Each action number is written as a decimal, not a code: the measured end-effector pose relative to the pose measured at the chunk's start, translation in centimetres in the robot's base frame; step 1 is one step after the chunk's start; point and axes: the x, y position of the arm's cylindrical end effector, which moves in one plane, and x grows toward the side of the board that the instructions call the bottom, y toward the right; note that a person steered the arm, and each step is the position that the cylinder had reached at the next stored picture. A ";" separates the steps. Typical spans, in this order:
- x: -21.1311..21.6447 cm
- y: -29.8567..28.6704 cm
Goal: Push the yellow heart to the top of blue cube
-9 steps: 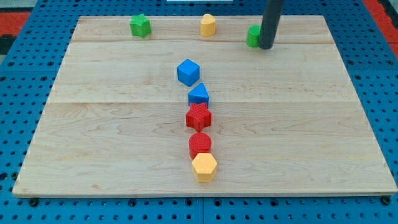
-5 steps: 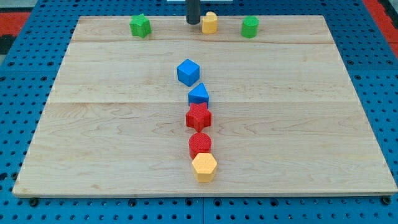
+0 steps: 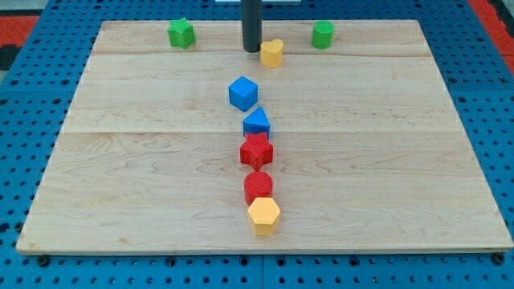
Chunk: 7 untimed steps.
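I have no claw, only a rod, so nothing is held; my tip (image 3: 252, 50) rests on the counter (image 3: 401, 160) touching the yellow heart (image 3: 272, 53) on its left side in the view. The heart sits near the view's top, above the blue cube (image 3: 242, 93) and slightly right of it, well apart. Below the cube run a blue triangular block (image 3: 256, 123), red star (image 3: 256, 151), red cylinder (image 3: 259, 187) and yellow hexagon (image 3: 263, 215). No writing shows anywhere.

Pale matt wooden board (image 3: 385, 160), ribbed red round block (image 3: 259, 186), blue perforated surround (image 3: 24, 136)
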 end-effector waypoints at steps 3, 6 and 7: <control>3.3 3.9; 4.6 1.5; 5.5 3.0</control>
